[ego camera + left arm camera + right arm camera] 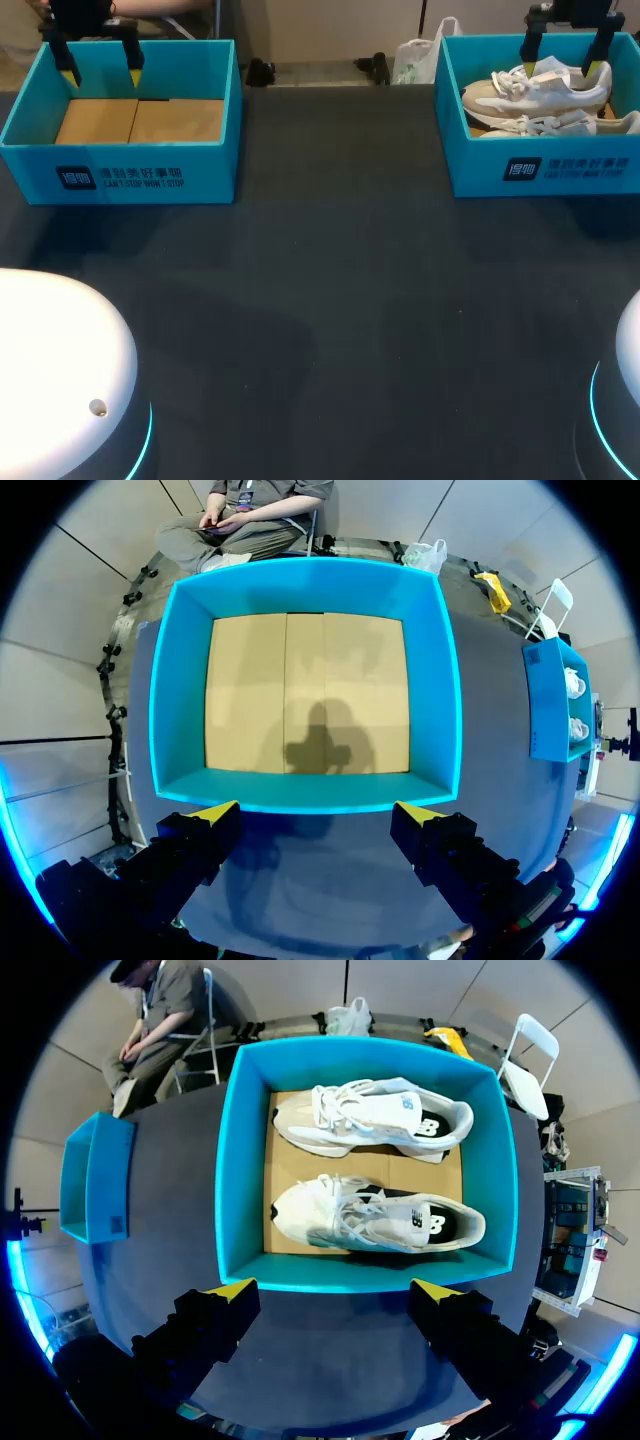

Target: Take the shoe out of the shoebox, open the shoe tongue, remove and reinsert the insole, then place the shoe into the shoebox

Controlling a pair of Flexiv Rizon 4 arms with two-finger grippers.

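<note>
White shoes (375,1115) lie in the shoebox (545,165) at the worktop's (340,280) far right corner; left hand (318,812) and right hand (335,1290) hover released.

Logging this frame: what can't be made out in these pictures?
Front ends of the insoles: right wrist view, hidden inside the shoes.
Sole of near shoe: head view, behind the right box wall.
Far right end of right box: head view, cut off by the edge.

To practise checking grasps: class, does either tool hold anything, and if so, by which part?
Nothing is held. Both tools stand open: the left tool above the empty shoebox, the right tool above the two shoes, touching neither.
</note>
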